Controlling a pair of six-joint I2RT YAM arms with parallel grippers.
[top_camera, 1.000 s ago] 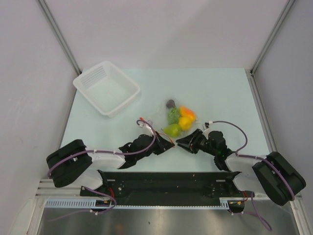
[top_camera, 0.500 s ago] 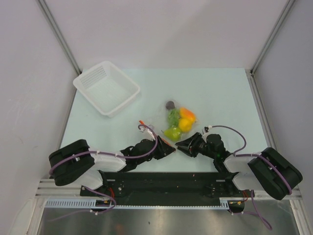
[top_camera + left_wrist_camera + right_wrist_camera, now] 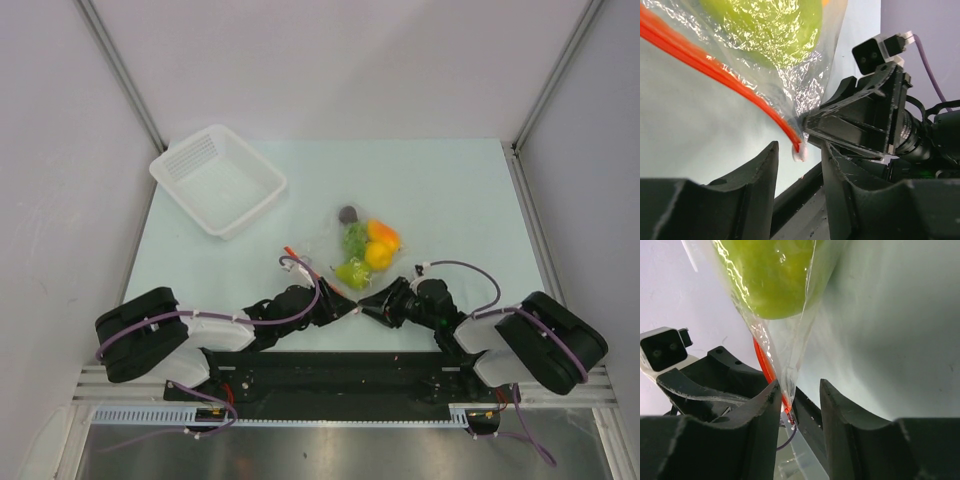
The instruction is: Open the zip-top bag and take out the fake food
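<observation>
The zip-top bag (image 3: 358,245) lies mid-table with the fake food inside: a green pear (image 3: 352,271), a yellow-orange fruit (image 3: 378,252), an orange piece (image 3: 384,232), green bits (image 3: 355,238) and a dark round piece (image 3: 348,212). Its red zip strip (image 3: 312,272) runs along the near left edge. My left gripper (image 3: 347,308) and right gripper (image 3: 371,307) meet nose to nose at the bag's near corner. In the left wrist view the open left gripper (image 3: 799,148) has the strip's white end (image 3: 800,154) between its jaws, untouched. In the right wrist view the open right gripper (image 3: 799,386) has the bag corner (image 3: 787,385) against its left finger.
A white slotted basket (image 3: 218,180) stands at the far left of the table (image 3: 450,190). The black base rail (image 3: 330,370) of the arms runs just behind both grippers at the near edge. Grey walls close in the left, right and back.
Both grippers have drawn back toward the near edge and closer together. The right arm has folded in. The bag's near corner has followed them slightly.
</observation>
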